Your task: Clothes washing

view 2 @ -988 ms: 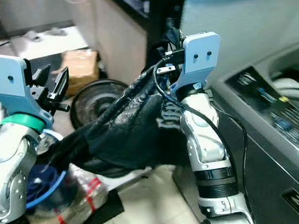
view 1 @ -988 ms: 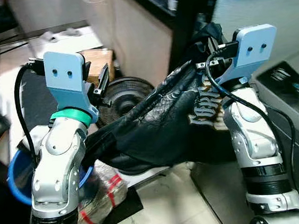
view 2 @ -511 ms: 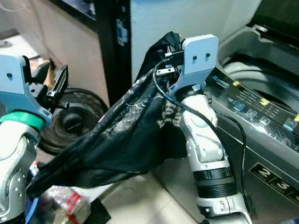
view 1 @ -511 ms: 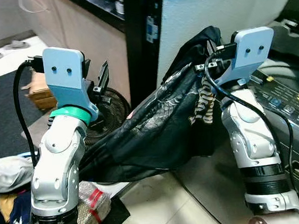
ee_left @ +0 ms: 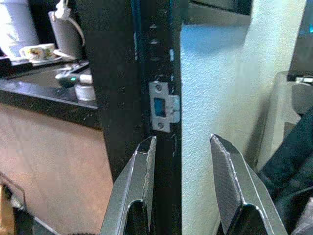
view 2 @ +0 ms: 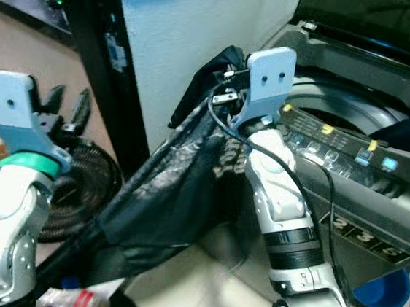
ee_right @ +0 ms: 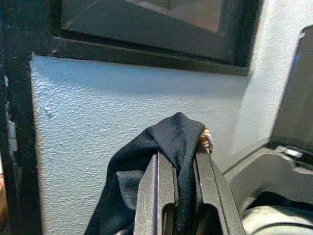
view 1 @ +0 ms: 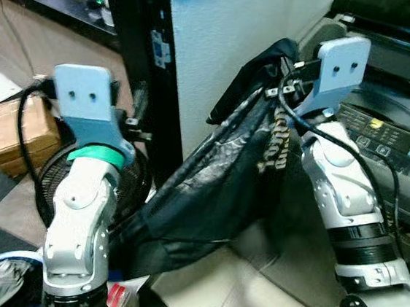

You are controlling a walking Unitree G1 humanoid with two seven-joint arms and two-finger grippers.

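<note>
Clamping black garment point(ee_right: 166, 142), right end effector point(ee_right: 177, 176) raised; left end effector point(ee_left: 183, 166) spread, empty.

Garment point(view 1: 216, 189): dark cloth, slight sheen, printed. Wall point(ee_right: 98, 127): rough, matt, pale. Strike plate point(ee_left: 164, 113): bare metal. Washing machine point(view 2: 352, 160): smooth grey plastic.

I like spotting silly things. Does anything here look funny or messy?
A little. The dark garment is pinched only at one bunched corner by the right gripper, so the rest droops in a long sag toward the floor beside the washing machine. The left gripper is open, holding nothing.
</note>
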